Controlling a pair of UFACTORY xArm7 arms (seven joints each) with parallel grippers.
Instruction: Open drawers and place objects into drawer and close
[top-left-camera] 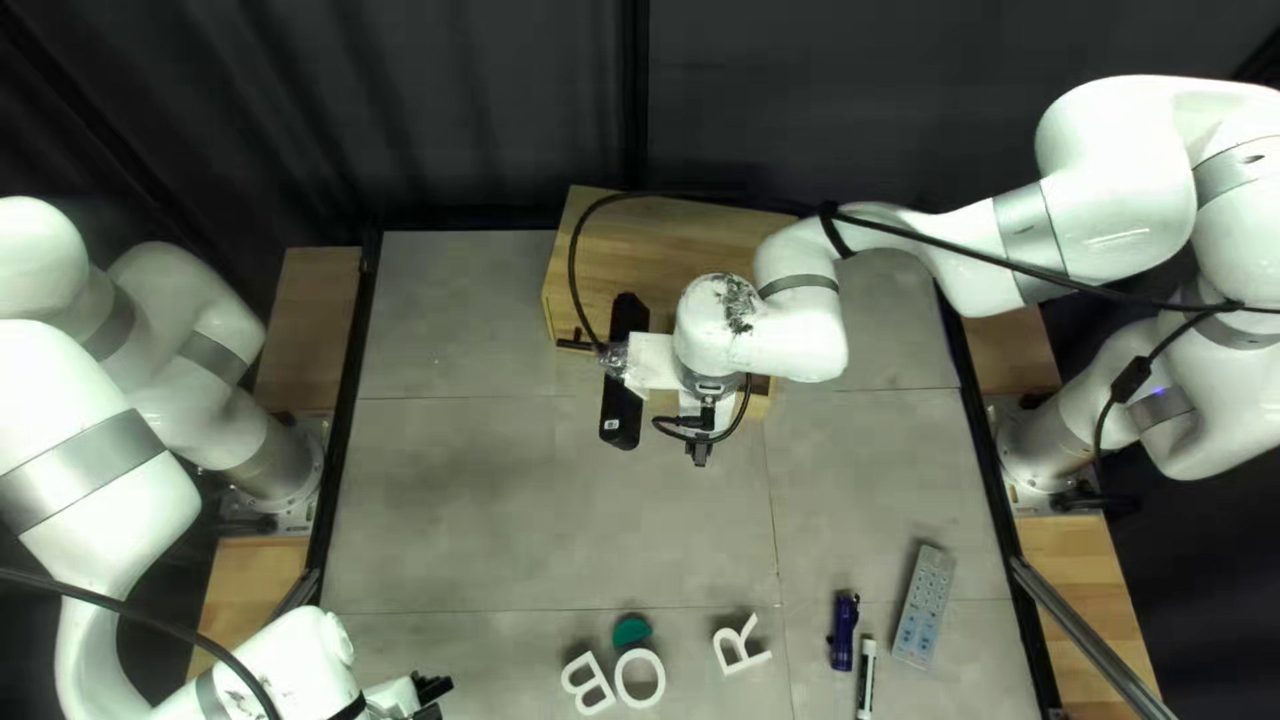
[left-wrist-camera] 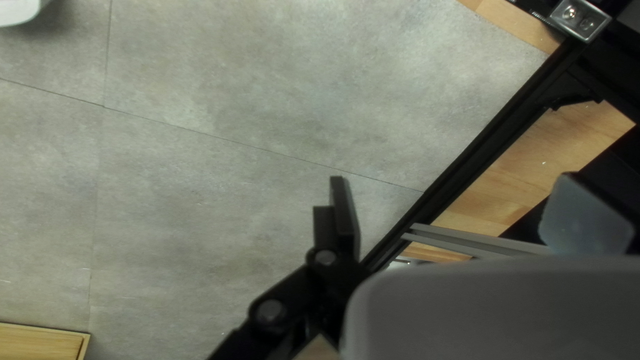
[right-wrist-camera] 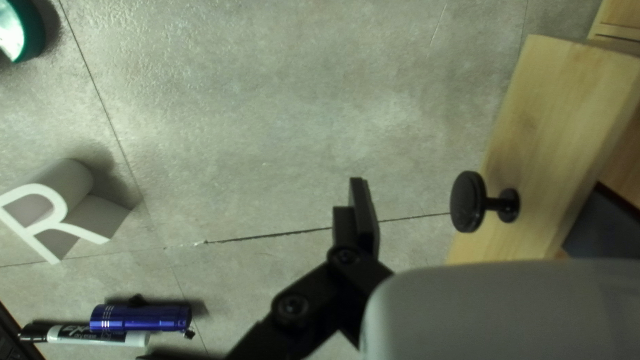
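The wooden drawer box (top-left-camera: 640,250) stands at the table's far middle. One drawer front (right-wrist-camera: 540,140) stands pulled out a little, with a dark inside showing behind it. Its black knob (right-wrist-camera: 469,202) juts out just beside the one visible finger (right-wrist-camera: 362,215) of my open right gripper (top-left-camera: 700,452), without touching it. The other finger is hidden. Along the near edge lie white letters B (top-left-camera: 585,682), O (top-left-camera: 640,678) and R (top-left-camera: 740,645), a green round piece (top-left-camera: 631,631), a blue flashlight (top-left-camera: 845,632), a marker (top-left-camera: 866,678) and a grey remote (top-left-camera: 924,606). My left gripper (top-left-camera: 430,690) is open and empty near the table's near left corner.
Under my left gripper (left-wrist-camera: 460,215) are bare grey table and the black frame rail (left-wrist-camera: 480,150) along the table's left edge. My right arm reaches over the drawer box. Grey table (top-left-camera: 520,480) lies bare between the box and the row of objects.
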